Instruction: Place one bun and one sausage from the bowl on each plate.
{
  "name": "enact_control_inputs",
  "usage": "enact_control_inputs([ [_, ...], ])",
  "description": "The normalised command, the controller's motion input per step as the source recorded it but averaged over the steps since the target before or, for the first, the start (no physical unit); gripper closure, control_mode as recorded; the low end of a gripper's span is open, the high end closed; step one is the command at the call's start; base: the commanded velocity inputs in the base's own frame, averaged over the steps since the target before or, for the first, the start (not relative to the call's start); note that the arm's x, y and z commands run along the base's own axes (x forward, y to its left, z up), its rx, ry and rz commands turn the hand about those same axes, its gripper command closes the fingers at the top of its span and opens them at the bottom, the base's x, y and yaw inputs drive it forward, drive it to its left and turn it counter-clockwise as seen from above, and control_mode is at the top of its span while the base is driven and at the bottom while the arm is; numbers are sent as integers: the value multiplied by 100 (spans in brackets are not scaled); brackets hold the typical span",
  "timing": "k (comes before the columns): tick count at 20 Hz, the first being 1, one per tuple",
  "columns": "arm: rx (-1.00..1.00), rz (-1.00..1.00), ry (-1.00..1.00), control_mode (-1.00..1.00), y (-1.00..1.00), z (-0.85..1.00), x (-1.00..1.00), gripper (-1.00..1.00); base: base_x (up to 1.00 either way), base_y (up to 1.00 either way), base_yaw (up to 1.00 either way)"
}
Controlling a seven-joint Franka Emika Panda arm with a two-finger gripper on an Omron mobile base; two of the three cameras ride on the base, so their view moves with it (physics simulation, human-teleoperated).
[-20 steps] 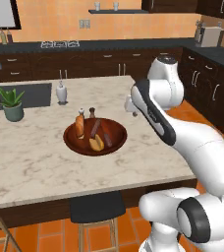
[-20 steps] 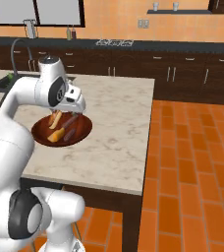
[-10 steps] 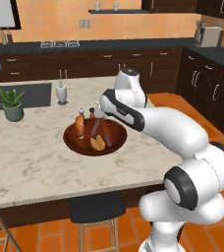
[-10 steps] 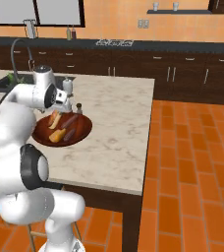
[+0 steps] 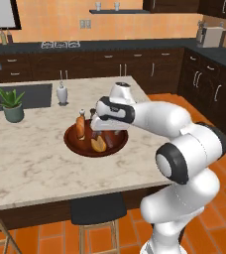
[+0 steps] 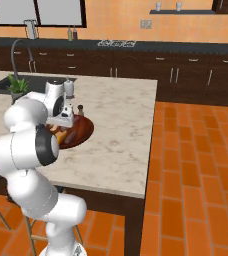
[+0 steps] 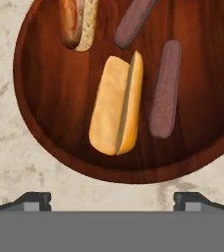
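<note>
Tool (image 7: 112, 199) wide and holding nothing: in my hand view its two dark tips stand far apart at the bottom, over the bare marble just outside the near rim of the bowl (image 7: 40, 133). From the left base view I see the tool (image 5: 104, 128) hanging just above the right part of the bowl (image 5: 73, 147), the white arm bent over the tabletop (image 5: 30, 168) from the right.

Inside the bowl, in the hand view, one bun (image 7: 117, 106) lies flat near the middle, its split side showing as a dark line along its length. A second bun (image 7: 77, 22) sits at the top edge of that view, partly cut off. One sausage (image 7: 165, 88) lies just right of the middle bun, roughly parallel to it and not touching it. Another sausage (image 7: 134, 22) lies slanted above it, also cut off by the frame.

In the left base view one bun (image 5: 80, 127) leans upright against the far-left wall of the bowl and the other (image 5: 99, 144) lies low near the middle. Beyond the bowl on the tabletop I see a white soap dispenser (image 5: 61, 93) and, further left, a potted plant (image 5: 12, 105) beside the sink (image 5: 16, 96).

From the right base view the arm covers much of the bowl (image 6: 83, 132).
</note>
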Motion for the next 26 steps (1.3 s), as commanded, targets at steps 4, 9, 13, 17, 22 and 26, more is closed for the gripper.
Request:
enact_control_inputs([
  [4,-10,-12,24,-100,4,-45,0,-100,0,0,0],
  [9,-3,-8,0,-100,15,-31,40,-100,0,0,0],
  [13,-4,-14,0,-100,3,-47,39,-100,0,0,0],
  [17,-11,-16,5,-100,0,-53,14,-100,0,0,0],
  [22,-3,-10,0,-100,1,-31,1,-100,0,0,0],
  [26,0,-8,0,-100,0,-28,0,100,0,0,0],
])
